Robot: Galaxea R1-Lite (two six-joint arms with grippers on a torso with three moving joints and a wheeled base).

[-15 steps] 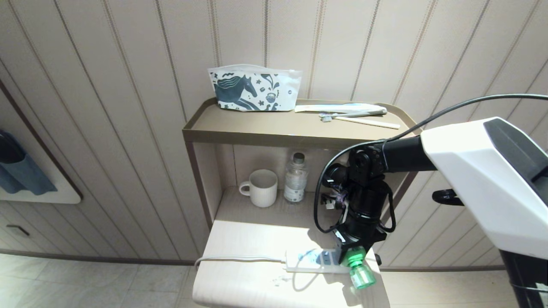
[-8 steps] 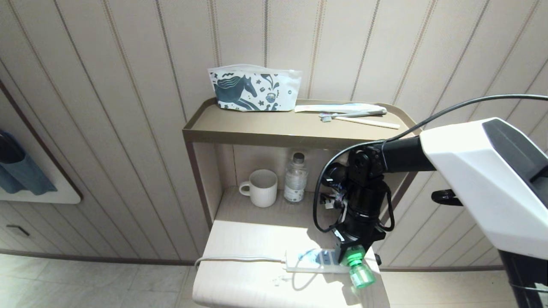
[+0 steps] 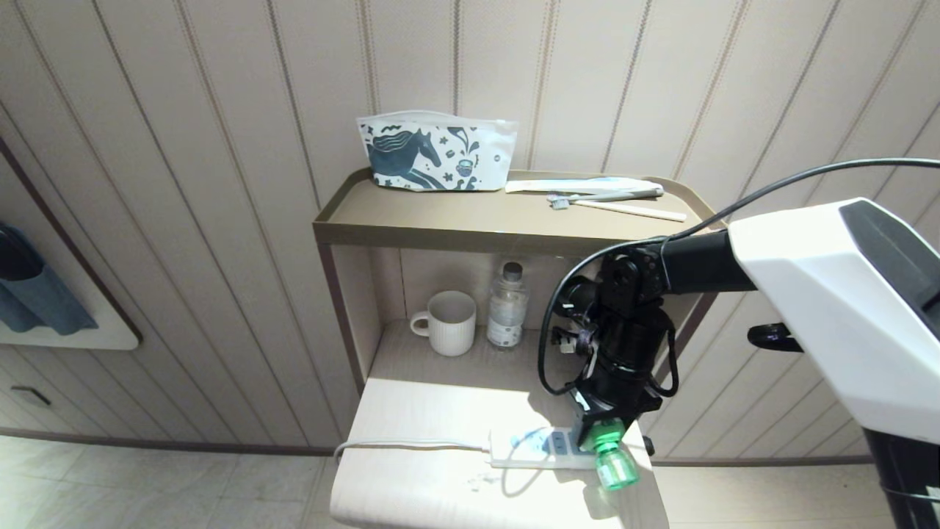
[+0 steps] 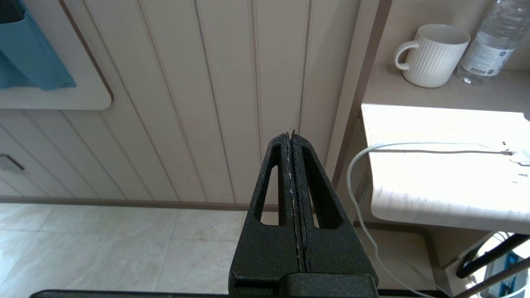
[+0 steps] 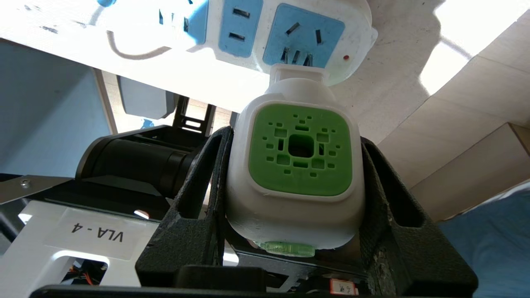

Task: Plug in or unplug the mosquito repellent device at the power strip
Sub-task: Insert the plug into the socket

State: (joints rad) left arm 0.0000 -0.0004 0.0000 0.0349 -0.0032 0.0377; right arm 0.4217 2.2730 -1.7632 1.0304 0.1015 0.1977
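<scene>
Device (image 5: 296, 165), clamped in the right gripper (image 5: 295, 174), sits at the strip's (image 5: 290, 29) end socket, prongs seemingly partly in; seating or pulling remains. Left gripper (image 4: 292, 140) is closed, empty.

Glossy white plastic power strip (image 5: 256, 25); rough matt blk tool (image 5: 296, 207).

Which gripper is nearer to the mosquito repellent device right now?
Right. The right gripper is clamped on the mosquito repellent device at the power strip; the left gripper hangs shut off the table's side.
</scene>
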